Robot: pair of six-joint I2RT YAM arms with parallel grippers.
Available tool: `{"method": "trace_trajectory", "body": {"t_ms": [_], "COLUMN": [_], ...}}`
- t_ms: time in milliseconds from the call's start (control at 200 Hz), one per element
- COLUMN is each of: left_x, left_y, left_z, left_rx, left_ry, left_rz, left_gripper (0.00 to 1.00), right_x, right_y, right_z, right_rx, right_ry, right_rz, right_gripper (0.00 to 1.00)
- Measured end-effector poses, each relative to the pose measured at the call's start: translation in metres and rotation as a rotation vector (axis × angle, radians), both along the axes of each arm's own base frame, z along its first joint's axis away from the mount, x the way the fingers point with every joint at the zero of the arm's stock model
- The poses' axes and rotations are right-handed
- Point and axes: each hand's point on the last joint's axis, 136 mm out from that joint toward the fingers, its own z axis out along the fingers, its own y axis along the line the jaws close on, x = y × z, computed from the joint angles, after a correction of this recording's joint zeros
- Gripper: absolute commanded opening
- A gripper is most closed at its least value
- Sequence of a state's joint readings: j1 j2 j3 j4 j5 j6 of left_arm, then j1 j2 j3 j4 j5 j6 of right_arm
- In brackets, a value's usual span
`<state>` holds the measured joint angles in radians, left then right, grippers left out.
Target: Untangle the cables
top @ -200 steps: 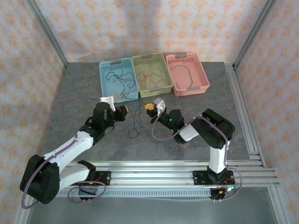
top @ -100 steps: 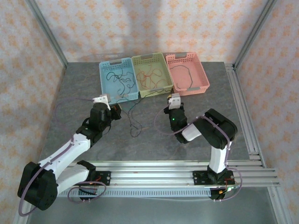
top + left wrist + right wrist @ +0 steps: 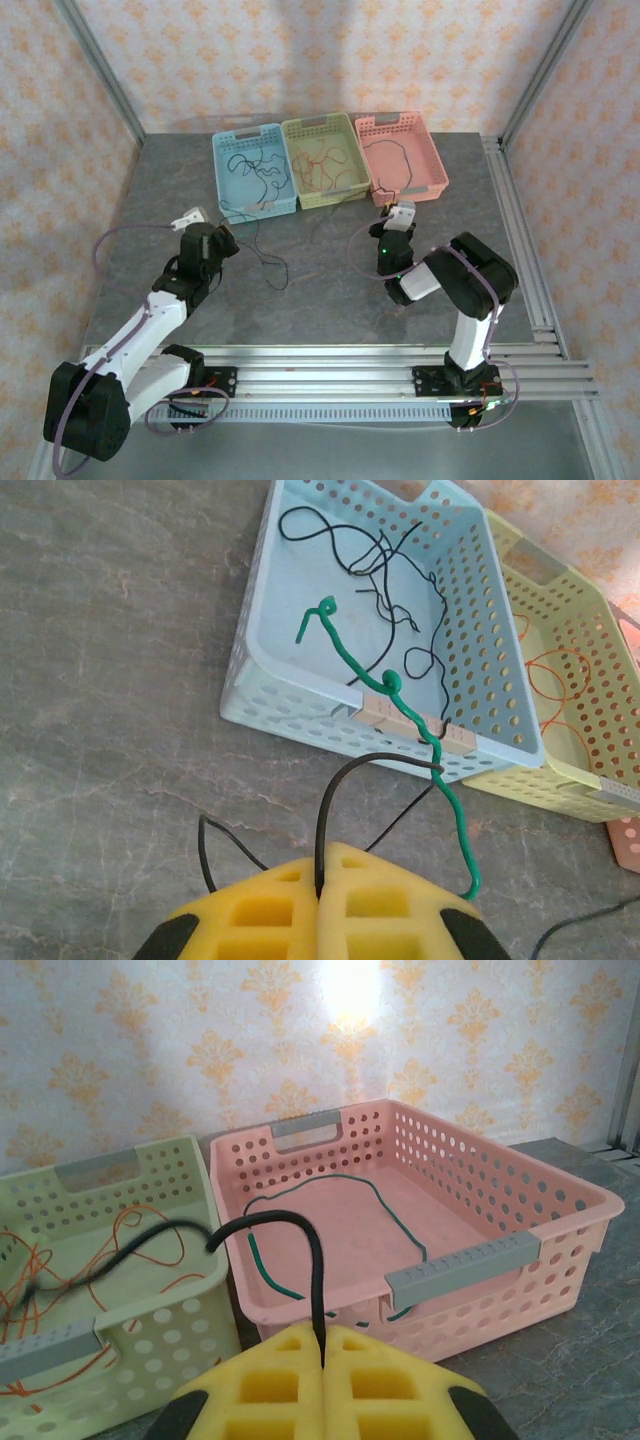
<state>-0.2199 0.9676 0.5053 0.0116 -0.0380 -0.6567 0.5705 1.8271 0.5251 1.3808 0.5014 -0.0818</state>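
Cables (image 3: 392, 680) thin, curly; blue basket (image 3: 300, 695) perforated plastic.

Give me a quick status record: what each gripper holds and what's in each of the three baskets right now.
left gripper: shut on black strand
right gripper: shut on black cable
blue basket: black cables inside; bright green cable hanging in the air by its near wall
yellow-green basket: red-orange cables inside
pink basket: dark green cable lying inside
same strand in both grippers: cannot tell
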Motion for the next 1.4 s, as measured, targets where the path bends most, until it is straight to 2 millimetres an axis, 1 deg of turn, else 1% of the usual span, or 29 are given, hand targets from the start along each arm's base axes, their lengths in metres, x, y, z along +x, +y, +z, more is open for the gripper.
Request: {"method": "trace_trajectory", "body": {"t_ms": [105, 200, 420, 555, 641, 776, 831, 891, 986, 1056, 1186, 1241, 1291, 1336, 1396], "left_x": [-0.001, -0.002, -0.003, -0.006, -0.01, -0.018, -0.021, -0.023, -0.024, -0.024, -0.024, -0.024, -0.024, -0.024, -0.024], "left_y": [0.0, 0.0, 0.002, 0.006, 0.012, 0.024, 0.027, 0.03, 0.033, 0.035, 0.036, 0.036, 0.036, 0.036, 0.036], "left_z": [-0.002, -0.003, -0.004, 0.0, 0.002, 0.006, 0.006, 0.005, 0.004, 0.004, 0.004, 0.004, 0.004, 0.004, 0.003], "left_rx": [0.0, -0.003, -0.005, -0.008, -0.001, 0.005, 0.007, 0.007, 0.007, 0.007, 0.007, 0.007, 0.007, 0.007, 0.007], "left_ry": [0.005, 0.005, 0.004, -0.007, -0.014, -0.033, -0.036, -0.035, -0.034, -0.034, -0.034, -0.034, -0.034, -0.034, -0.033], "left_rz": [0.001, 0.003, 0.009, 0.037, 0.068, 0.126, 0.144, 0.158, 0.178, 0.186, 0.186, 0.186, 0.186, 0.186, 0.186], "left_gripper": [0.0, 0.0, 0.0, 0.0, 0.0, 0.0, 0.0, 0.0, 0.0, 0.0, 0.0, 0.0, 0.0, 0.0, 0.0], "right_x": [-0.001, -0.002, 0.006, 0.019, 0.031, 0.047, 0.053, 0.061, 0.077, 0.09, 0.114, 0.125, 0.132, 0.139, 0.147], "right_y": [0.001, 0.006, 0.012, 0.014, 0.017, 0.034, 0.044, 0.056, 0.081, 0.105, 0.156, 0.18, 0.197, 0.212, 0.229], "right_z": [0.011, 0.028, 0.09, 0.128, 0.15, 0.18, 0.192, 0.2, 0.203, 0.196, 0.167, 0.149, 0.136, 0.121, 0.106], "right_rx": [0.006, 0.002, 0.01, 0.016, 0.014, 0.014, 0.027, 0.038, 0.052, 0.057, 0.048, 0.041, 0.036, 0.027, 0.019], "right_ry": [-0.021, -0.041, -0.116, -0.141, -0.139, -0.121, -0.119, -0.112, -0.088, -0.058, 0.005, 0.036, 0.054, 0.077, 0.092], "right_rz": [0.007, 0.02, 0.024, 0.022, 0.033, 0.1, 0.141, 0.179, 0.234, 0.277, 0.346, 0.376, 0.392, 0.408, 0.42], "right_gripper": [0.0, 0.0, 0.0, 0.0, 0.0, 0.0, 0.0, 0.0, 0.0, 0.0, 0.0, 0.0, 0.0, 0.0, 0.0]}}
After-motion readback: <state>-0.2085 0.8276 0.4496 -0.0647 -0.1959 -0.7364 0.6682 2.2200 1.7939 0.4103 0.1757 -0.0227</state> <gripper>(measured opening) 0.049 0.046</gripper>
